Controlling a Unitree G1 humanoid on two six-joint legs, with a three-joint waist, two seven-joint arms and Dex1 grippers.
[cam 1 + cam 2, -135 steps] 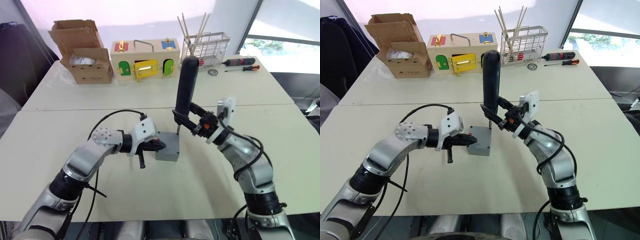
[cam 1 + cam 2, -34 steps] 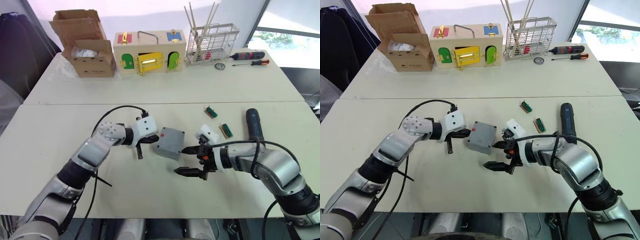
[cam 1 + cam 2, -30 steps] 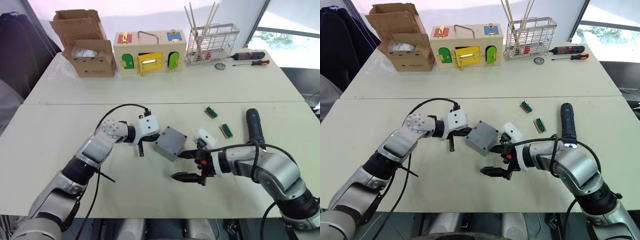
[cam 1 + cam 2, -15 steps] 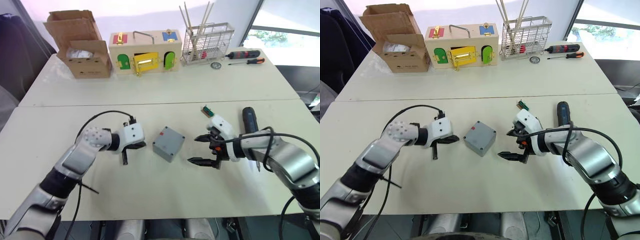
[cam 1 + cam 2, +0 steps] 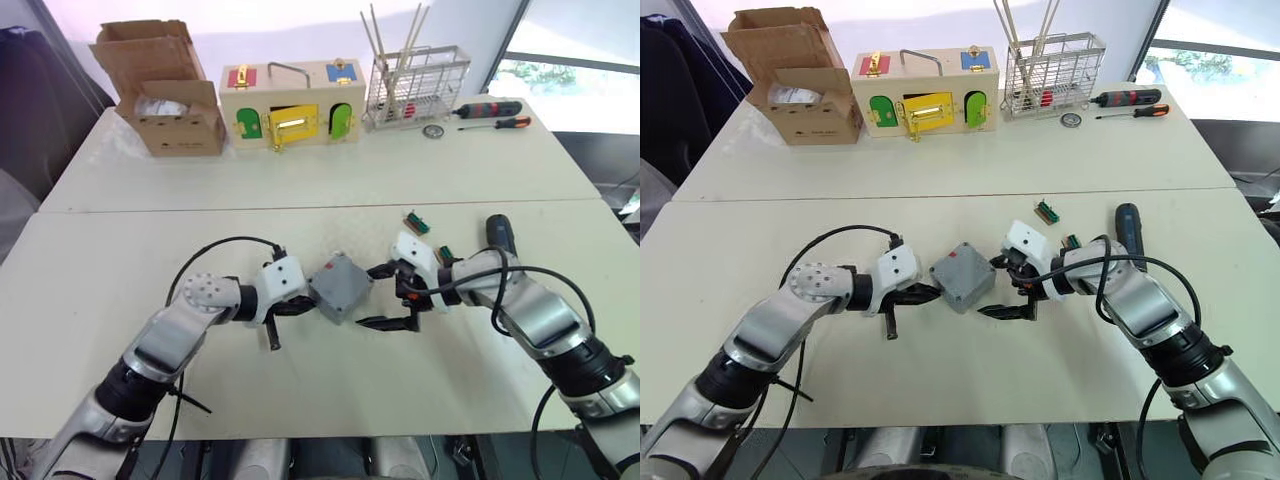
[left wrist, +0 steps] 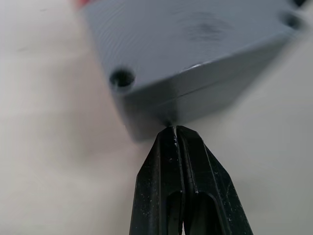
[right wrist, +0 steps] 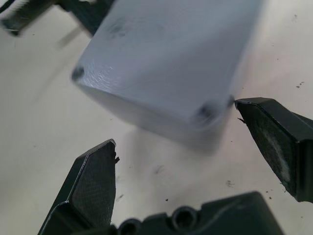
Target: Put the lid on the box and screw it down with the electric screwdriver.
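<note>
The grey box (image 5: 338,287) sits mid-table, turned corner-on, with the lid (image 6: 195,34) on top of it; a seam shows between lid and box body (image 6: 195,105), and corner screw holes show in the lid. My left gripper (image 5: 298,306) is shut, and its tips press against the box's left side. My right gripper (image 5: 380,297) is open at the box's right side. One of its fingertips (image 7: 244,105) is at a box corner, while the other (image 7: 98,166) stands apart. The black electric screwdriver (image 5: 500,232) lies on the table behind my right forearm, partly hidden.
Two small green connector pieces (image 5: 414,222) lie near the screwdriver. Along the far table stand an open cardboard box (image 5: 170,95), a wooden box with coloured doors (image 5: 290,105) and a wire rack (image 5: 415,85). Two manual screwdrivers (image 5: 490,108) lie to the rack's right.
Both grippers have closed in on the box: the left moved right until its tips met the box's side, and the right moved left to the opposite side. The box has turned slightly.
</note>
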